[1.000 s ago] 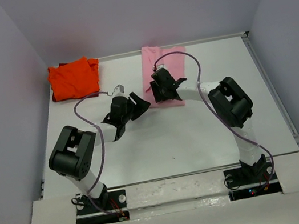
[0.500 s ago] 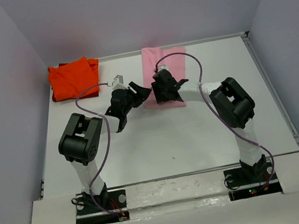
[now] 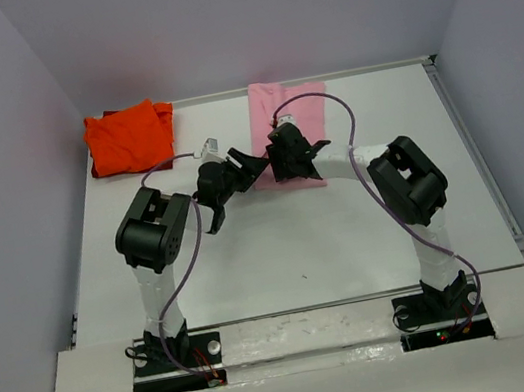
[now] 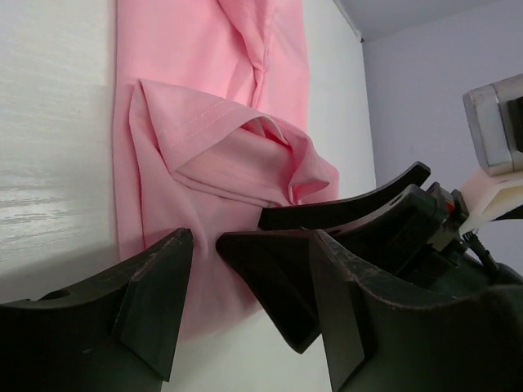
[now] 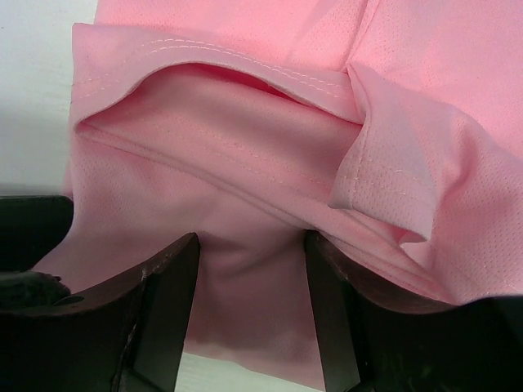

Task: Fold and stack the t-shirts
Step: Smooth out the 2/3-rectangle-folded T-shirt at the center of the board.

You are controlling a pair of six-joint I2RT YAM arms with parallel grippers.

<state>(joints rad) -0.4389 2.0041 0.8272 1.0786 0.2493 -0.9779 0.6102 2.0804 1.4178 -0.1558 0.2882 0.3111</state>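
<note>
One pink tee (image 3: 306, 127), long axis near-far, lies flat

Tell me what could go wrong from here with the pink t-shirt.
The left hand and right hand crowd the same near edge of the pink t-shirt; a finger of the right one lies between the left one's open fingers, so they may collide. The hem there is layered, so a pinch might catch only some layers.
</note>
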